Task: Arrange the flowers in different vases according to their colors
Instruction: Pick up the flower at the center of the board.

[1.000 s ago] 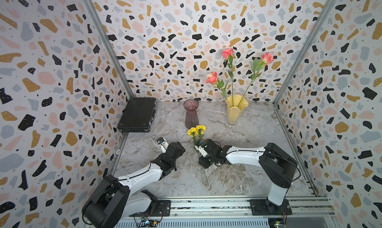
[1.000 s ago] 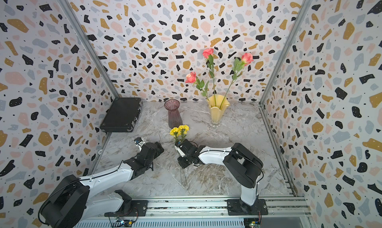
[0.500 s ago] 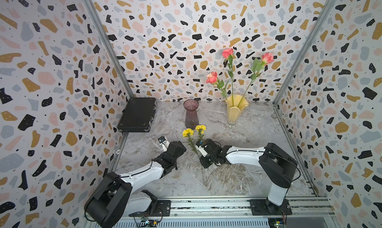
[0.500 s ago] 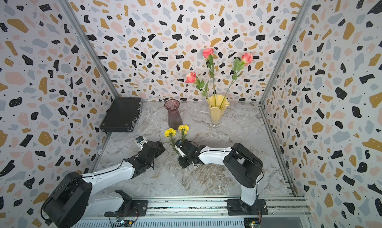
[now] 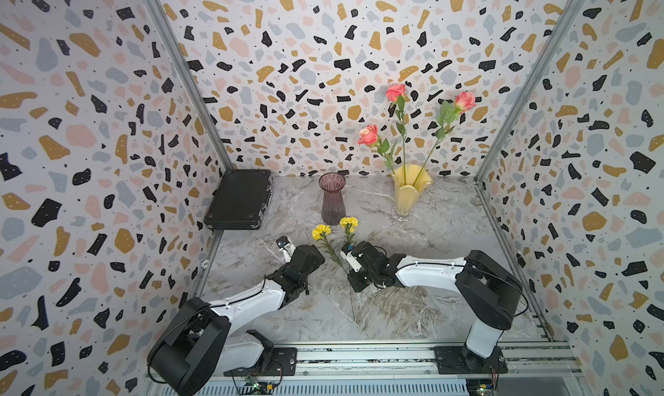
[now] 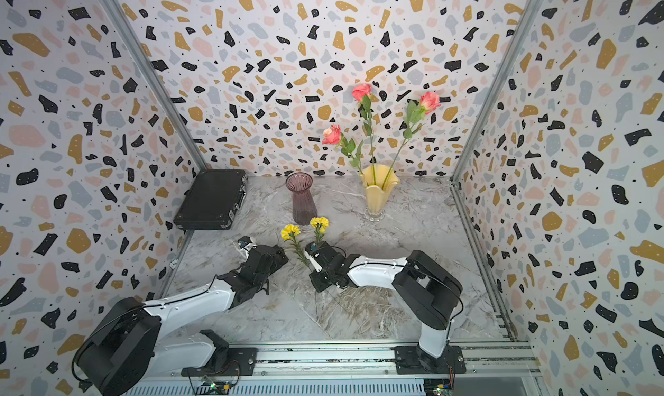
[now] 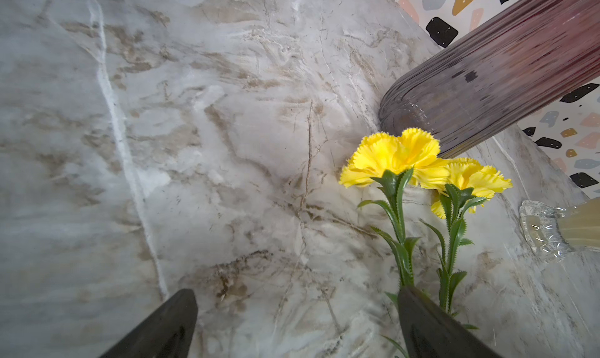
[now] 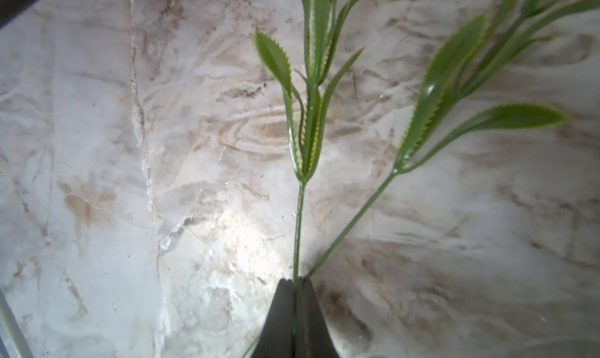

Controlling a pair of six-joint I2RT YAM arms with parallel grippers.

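Two yellow flowers [image 5: 321,231] [image 5: 349,222] lie in front of the empty purple vase [image 5: 332,198], their stems crossing under my right gripper [image 5: 345,268]. In the right wrist view that gripper [image 8: 293,281] is shut on one thin green stem [image 8: 300,216], while the other stem [image 8: 354,223] slants away beside its fingertips. Left of the blooms, my left gripper [image 5: 315,258] is open and empty. Its fingers [image 7: 168,327] stand wide apart in the left wrist view, one of them just in front of the flower stems [image 7: 401,242]. Three pink flowers [image 5: 395,92] stand in the yellow vase [image 5: 410,193].
A shut black case [image 5: 239,200] lies at the back left against the wall. Patterned walls close in the marble table [image 5: 449,239] on three sides. A metal rail [image 5: 359,354] runs along the front edge.
My right gripper has shut on a yellow flower's stem. The left bloom has swung to the left, away from the other. The left arm has hardly moved.
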